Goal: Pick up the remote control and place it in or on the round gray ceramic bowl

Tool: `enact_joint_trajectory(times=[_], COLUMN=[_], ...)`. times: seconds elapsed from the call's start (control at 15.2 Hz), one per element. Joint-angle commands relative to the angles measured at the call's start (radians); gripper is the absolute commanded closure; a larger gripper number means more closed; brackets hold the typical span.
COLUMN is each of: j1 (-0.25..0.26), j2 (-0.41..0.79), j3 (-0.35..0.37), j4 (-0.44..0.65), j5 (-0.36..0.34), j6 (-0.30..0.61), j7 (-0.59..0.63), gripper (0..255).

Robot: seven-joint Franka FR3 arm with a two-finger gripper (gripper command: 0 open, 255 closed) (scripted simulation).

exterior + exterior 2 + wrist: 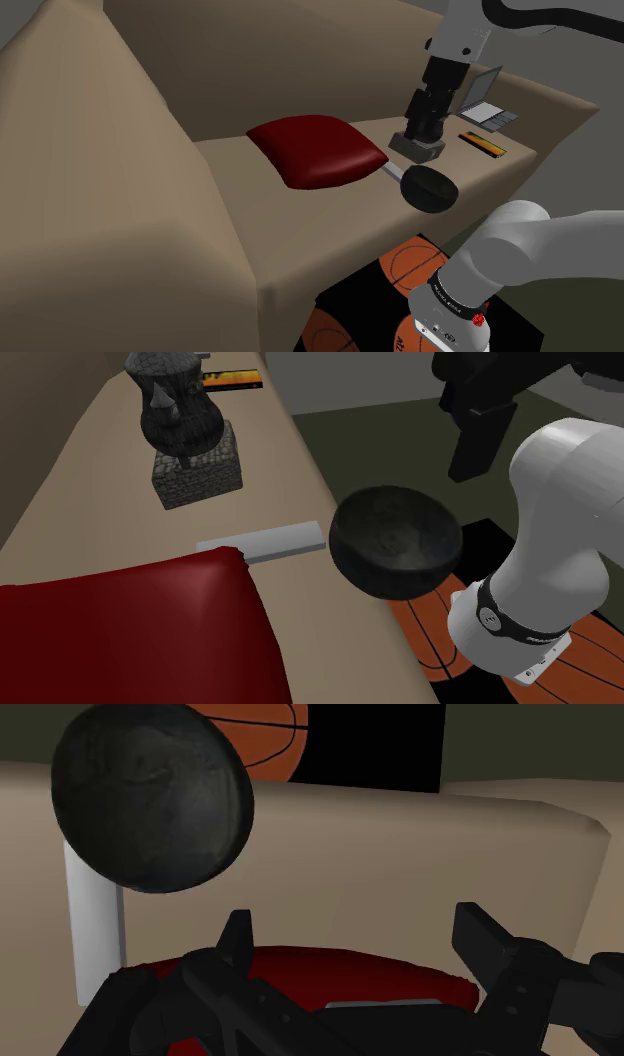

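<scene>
The remote control (265,542) is a flat pale grey bar lying on the beige sofa seat, one end against the red cushion (130,632) and the other beside the bowl. The round dark grey bowl (395,542) sits at the seat's front edge; it is also in the shoulder view (430,188) and in the wrist view (150,799), with the remote (95,924) next to it. My black gripper (360,932) hangs open above the seat, higher than the bowl and remote, with nothing between its fingers. From outside, the gripper (472,457) (436,88) is well clear of both.
A dark statue on a stone block (185,432) stands on the seat beyond the remote, close under the gripper in the shoulder view. An orange and black flat item (482,144) and a grey book-like thing (487,103) lie farther along. A basketball-patterned rug (410,265) covers the floor by the stand.
</scene>
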Motion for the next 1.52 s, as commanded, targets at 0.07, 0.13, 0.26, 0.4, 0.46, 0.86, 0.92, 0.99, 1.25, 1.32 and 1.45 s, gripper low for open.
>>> enact_joint_trajectory(times=[0.07,0.13,0.26,0.4,0.46,0.86,0.92,0.99,1.25,1.32,1.45], j1=[-0.007,-0.014,-0.030,-0.046,-0.055,-0.109,-0.118,-0.126,-0.158,-0.165,-0.178], j2=[0.000,0.000,0.006,0.017,0.025,0.105,0.124,0.144,0.241,0.269,0.328], j3=[-0.013,-0.026,-0.053,-0.081,-0.095,-0.185,-0.200,-0.216,-0.279,-0.295,-0.327], j4=[-0.024,-0.047,-0.090,-0.129,-0.146,-0.226,-0.234,-0.242,-0.257,-0.257,-0.254], j5=[-0.014,-0.027,-0.054,-0.081,-0.094,-0.171,-0.183,-0.194,-0.233,-0.241,-0.253], j6=[0.026,0.053,0.108,0.166,0.195,0.381,0.413,0.446,0.579,0.612,0.679], j7=[-0.014,-0.029,-0.056,-0.083,-0.097,-0.173,-0.185,-0.197,-0.245,-0.258,-0.283], gripper=[0,0,0,0,0,0,0,0,0,0,0])
